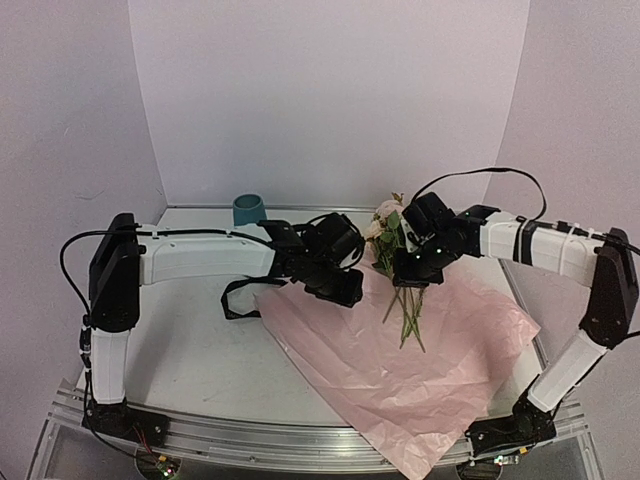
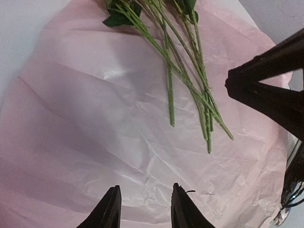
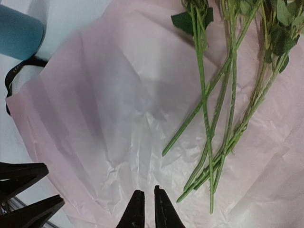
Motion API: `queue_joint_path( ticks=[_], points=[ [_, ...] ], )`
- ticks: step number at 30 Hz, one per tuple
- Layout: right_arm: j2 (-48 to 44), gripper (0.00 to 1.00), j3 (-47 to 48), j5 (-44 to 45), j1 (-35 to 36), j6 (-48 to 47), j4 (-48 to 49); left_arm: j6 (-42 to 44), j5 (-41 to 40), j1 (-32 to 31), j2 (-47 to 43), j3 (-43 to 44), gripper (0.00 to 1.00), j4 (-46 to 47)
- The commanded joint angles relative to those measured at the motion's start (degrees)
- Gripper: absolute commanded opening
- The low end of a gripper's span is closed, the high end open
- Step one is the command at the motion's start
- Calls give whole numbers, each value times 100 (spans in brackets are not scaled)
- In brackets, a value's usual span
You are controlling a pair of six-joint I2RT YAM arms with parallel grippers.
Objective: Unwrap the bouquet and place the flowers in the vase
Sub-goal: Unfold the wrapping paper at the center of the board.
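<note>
Left end effector (image 2: 145, 187) half parted, right (image 3: 148, 190) barely parted, both empty

Pale lilac walls (image 1: 330, 90) enclose a white table (image 1: 180, 350), seemingly evenly lit.

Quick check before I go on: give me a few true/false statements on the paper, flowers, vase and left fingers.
1. The paper is spread open on the table. True.
2. The flowers stand in the vase. False: they lie on the paper, and the vase holds none.
3. The left fingers grip a stem. False: they are apart and empty above the paper.
4. The vase stands upright at the table's far edge. True.
</note>
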Motion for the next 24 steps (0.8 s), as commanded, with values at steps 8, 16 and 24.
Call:
queue_joint_path(
  ticks=[8,16,24],
  points=[
    [1363,14,1422,258,-620,-764,-199,1072,-486,442,-345,492,40,3],
    [2159,20,2006,476,-698,-842,-199,1292,-96,660,-502,404,57,92],
    [2604,27,2245,733,-767,-1006,-199,1381,204,732,-789,28,77,338]
  ],
)
